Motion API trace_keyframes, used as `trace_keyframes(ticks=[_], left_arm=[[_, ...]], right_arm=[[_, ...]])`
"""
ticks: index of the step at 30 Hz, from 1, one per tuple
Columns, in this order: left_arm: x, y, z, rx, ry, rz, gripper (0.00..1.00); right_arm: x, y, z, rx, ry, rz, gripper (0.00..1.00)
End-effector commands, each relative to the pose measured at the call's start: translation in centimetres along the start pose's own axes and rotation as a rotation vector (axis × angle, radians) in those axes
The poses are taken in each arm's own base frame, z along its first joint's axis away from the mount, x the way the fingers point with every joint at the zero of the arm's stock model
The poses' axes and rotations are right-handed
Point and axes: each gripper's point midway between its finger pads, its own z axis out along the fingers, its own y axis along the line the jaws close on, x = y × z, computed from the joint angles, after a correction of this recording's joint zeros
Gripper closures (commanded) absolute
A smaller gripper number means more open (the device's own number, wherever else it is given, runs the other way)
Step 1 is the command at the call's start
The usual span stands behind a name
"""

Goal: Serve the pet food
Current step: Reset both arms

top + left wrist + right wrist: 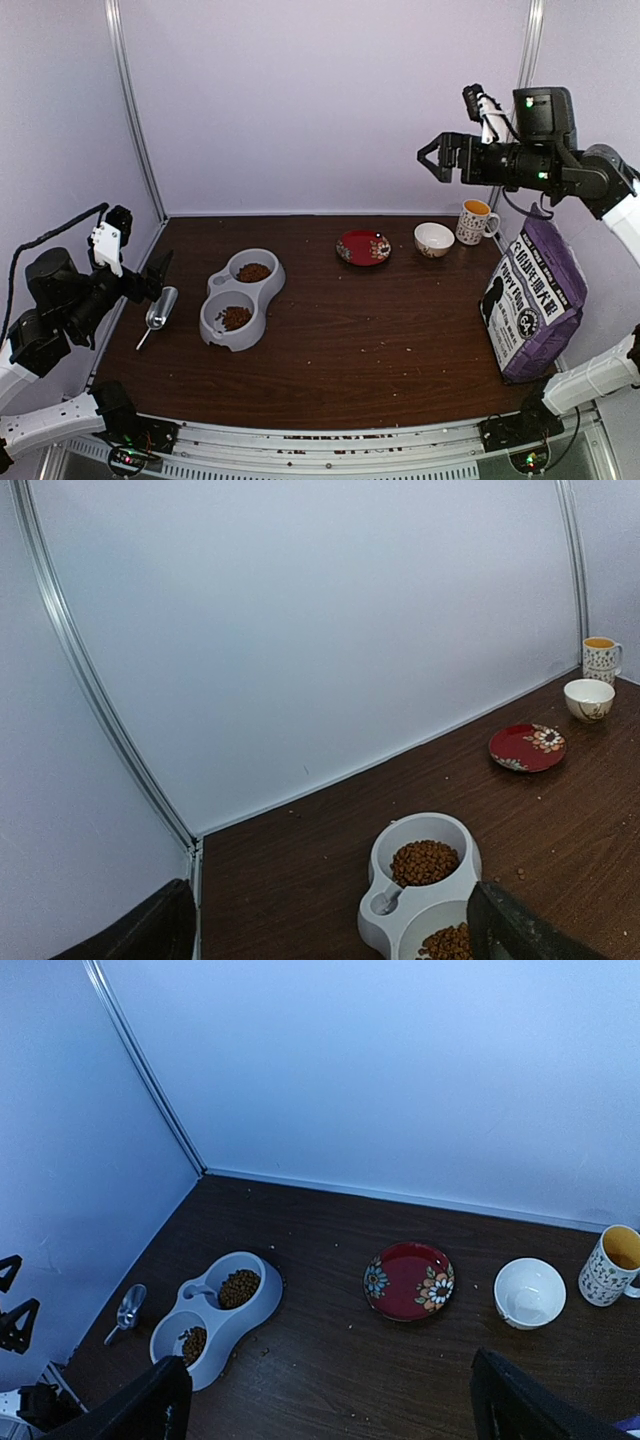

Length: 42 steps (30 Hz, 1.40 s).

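The table (400, 345) looks matt dark wood, the feeder (259, 301) smooth grey plastic, the scoop (160, 308) shiny metal

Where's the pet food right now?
In the overhead view, the pet food lies in both cups of the grey double bowl, left on the table, beside the metal scoop.

**Left wrist view:** the feeder (385, 905) is cut by the lower edge. Its near compartment of pet food (448, 943) is partly covered by a finger (510, 932) of the left end effector (325, 895).

**Top view:** left of the feeder, the scoop (160, 310) is overlapped at its upper end by that end effector.

**Right wrist view:** far right of the feeder, the mug (608, 1265) loses its handle to the edge. The purple corner sliver (630, 1426) is possibly the bag.

Crumbs (520, 873) beside the feeder are too small to identify.
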Motion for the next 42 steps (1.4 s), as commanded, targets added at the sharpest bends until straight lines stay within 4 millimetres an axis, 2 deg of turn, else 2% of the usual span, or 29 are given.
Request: trace_keyframes(ticks=[1,4,11,18,24,32,38,42], left_arm=[[-1.0,0.6,0.1,-0.030,-0.032,-0.015,0.02],[-0.9,0.6,0.1,-0.035,-0.028,-0.012,0.02],[-0.5,1.1,0.5,-0.072,-0.004,-0.021,0.02],[1.5,1.9,2.8,-0.144,0.135,-0.045,0.02],[3.4,2.7,4.6,-0.180,0.212,-0.126,0.03],[8.1,2.4,8.0,-0.175,0.386,-0.211,0.02],[9.6,2.3,8.9,-0.201,0.450,-0.196,0.02],[9.7,2.3,8.9,-0.198,0.447,-0.193,0.02]], right_arm=[[1.7,0.0,2.3,0.074,-0.006,-0.015,0.00],[3.4,0.6,3.5,0.048,-0.031,0.012,0.00],[8.0,-0.7,5.2,0.092,-0.064,0.089,0.00],[12.1,-3.2,6.6,0.200,-0.062,0.094,0.00],[15.0,-3.8,8.3,0.220,-0.022,0.038,0.00],[17.1,-3.3,9.5,0.181,0.019,0.000,0.00],[18.1,-3.6,9.7,0.181,0.038,-0.012,0.00],[18.3,-3.7,9.4,0.175,0.033,-0.018,0.00]])
